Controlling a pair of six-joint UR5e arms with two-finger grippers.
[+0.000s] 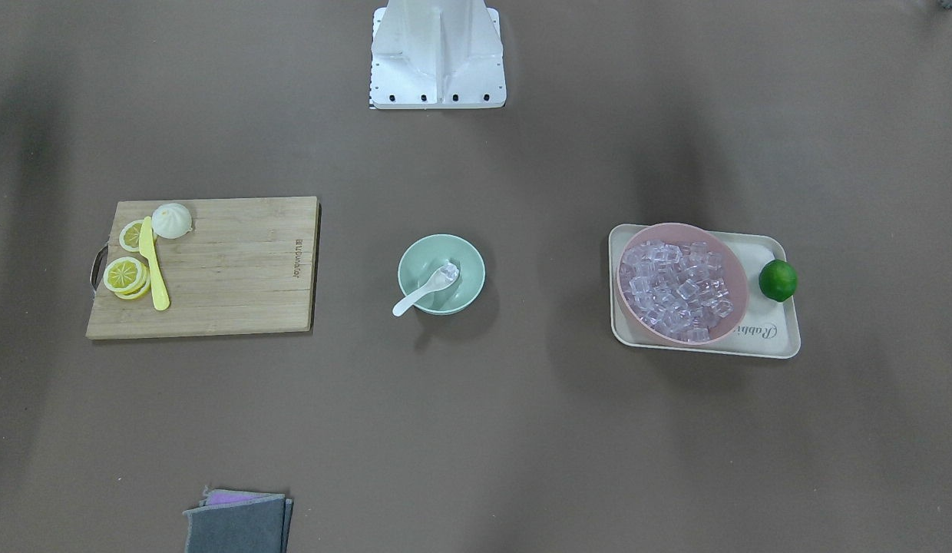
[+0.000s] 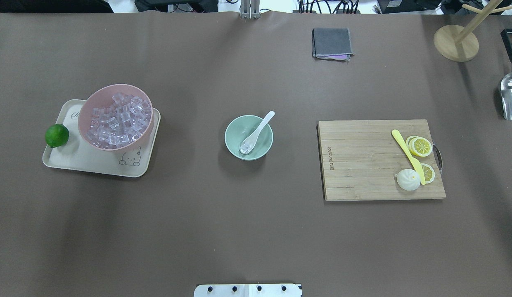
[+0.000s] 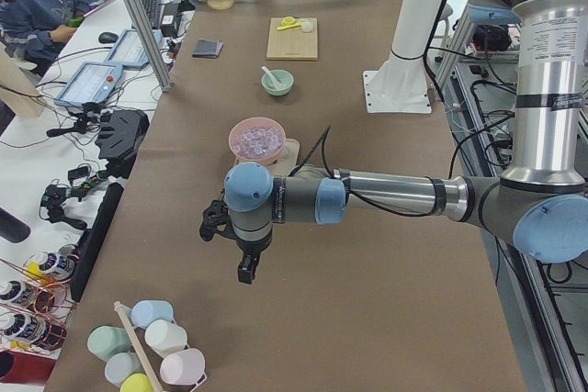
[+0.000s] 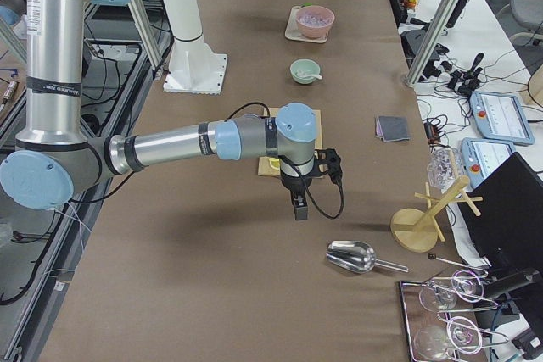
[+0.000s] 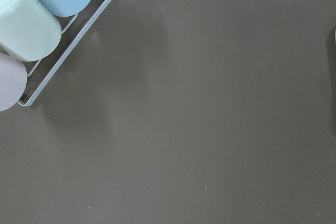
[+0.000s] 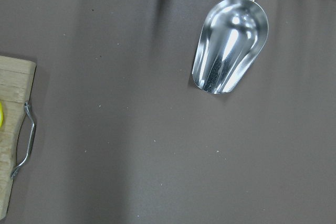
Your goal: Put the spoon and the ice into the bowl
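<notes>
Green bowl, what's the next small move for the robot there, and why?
Probably none, just stop: the spoon rests in the bowl with the ice in its scoop, while the left gripper and the right gripper hang far off at the table's ends. The task looks done.

Racked cups (image 5: 31, 19) over brown table (image 5: 210, 129)

Cursive "Rab…" on tray (image 1: 783, 339); board (image 1: 230, 265) stamp illegible
</notes>
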